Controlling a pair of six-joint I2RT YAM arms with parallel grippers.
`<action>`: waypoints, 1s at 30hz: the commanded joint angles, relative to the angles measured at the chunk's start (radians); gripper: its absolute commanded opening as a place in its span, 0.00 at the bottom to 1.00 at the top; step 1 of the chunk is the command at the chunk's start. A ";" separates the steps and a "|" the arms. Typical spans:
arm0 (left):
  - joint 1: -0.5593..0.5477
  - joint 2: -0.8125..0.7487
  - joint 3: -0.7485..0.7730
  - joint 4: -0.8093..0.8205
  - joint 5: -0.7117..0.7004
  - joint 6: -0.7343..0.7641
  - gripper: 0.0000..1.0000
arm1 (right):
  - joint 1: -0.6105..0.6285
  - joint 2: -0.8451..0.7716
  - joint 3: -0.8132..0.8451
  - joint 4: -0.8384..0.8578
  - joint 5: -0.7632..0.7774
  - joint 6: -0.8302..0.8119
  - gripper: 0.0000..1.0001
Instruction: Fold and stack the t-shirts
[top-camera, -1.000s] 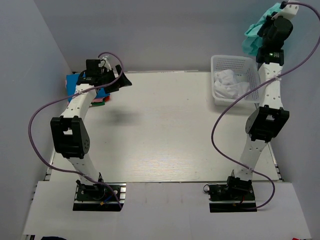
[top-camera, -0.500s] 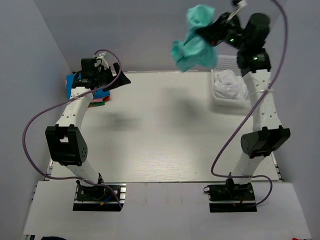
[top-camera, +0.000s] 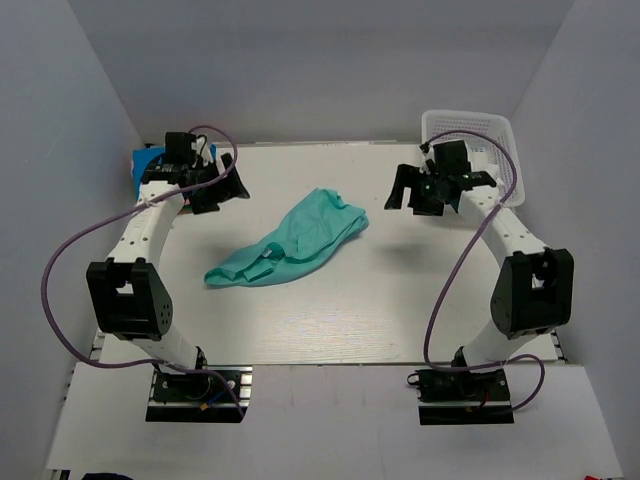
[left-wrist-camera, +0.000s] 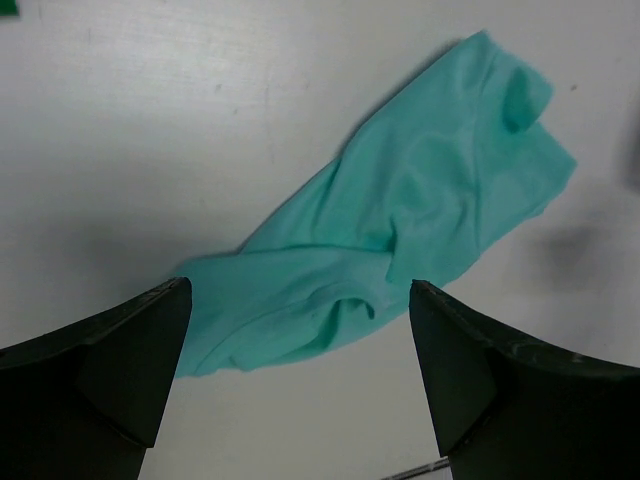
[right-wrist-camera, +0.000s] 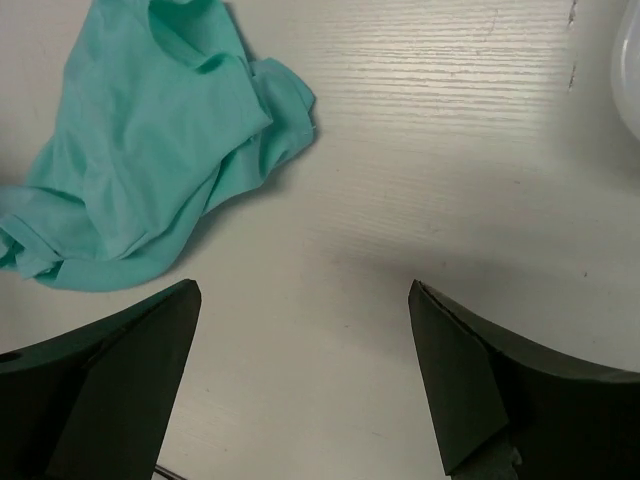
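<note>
A teal-green t-shirt (top-camera: 290, 240) lies crumpled on the white table (top-camera: 330, 320), stretched from near left to far right. Nothing holds it. My left gripper (top-camera: 228, 190) hovers open near the shirt's left end. In the left wrist view the shirt (left-wrist-camera: 400, 240) lies ahead of the wide-spread left gripper (left-wrist-camera: 300, 390). My right gripper (top-camera: 408, 203) hangs open just right of the shirt with nothing between its fingers. The right wrist view shows the shirt (right-wrist-camera: 150, 160) at upper left, beyond the right gripper (right-wrist-camera: 305, 385).
A white lattice basket (top-camera: 470, 120) stands at the back right corner, partly behind the right arm. A bright blue cloth (top-camera: 148, 160) sits at the back left edge behind the left arm. Grey walls close in on three sides.
The right arm swung the teal shirt down from high above the basket to the middle of the table and let it go. The right gripper opened. The left gripper barely shifted.
</note>
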 joint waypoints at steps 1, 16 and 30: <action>0.005 -0.067 -0.065 -0.147 -0.078 -0.015 1.00 | 0.054 -0.095 -0.004 -0.029 0.066 0.009 0.90; -0.003 -0.202 -0.411 -0.196 -0.081 -0.177 1.00 | 0.302 0.293 0.377 -0.086 0.028 -0.047 0.90; 0.008 -0.026 -0.452 0.005 -0.058 -0.285 0.87 | 0.417 0.557 0.602 -0.199 0.060 -0.120 0.90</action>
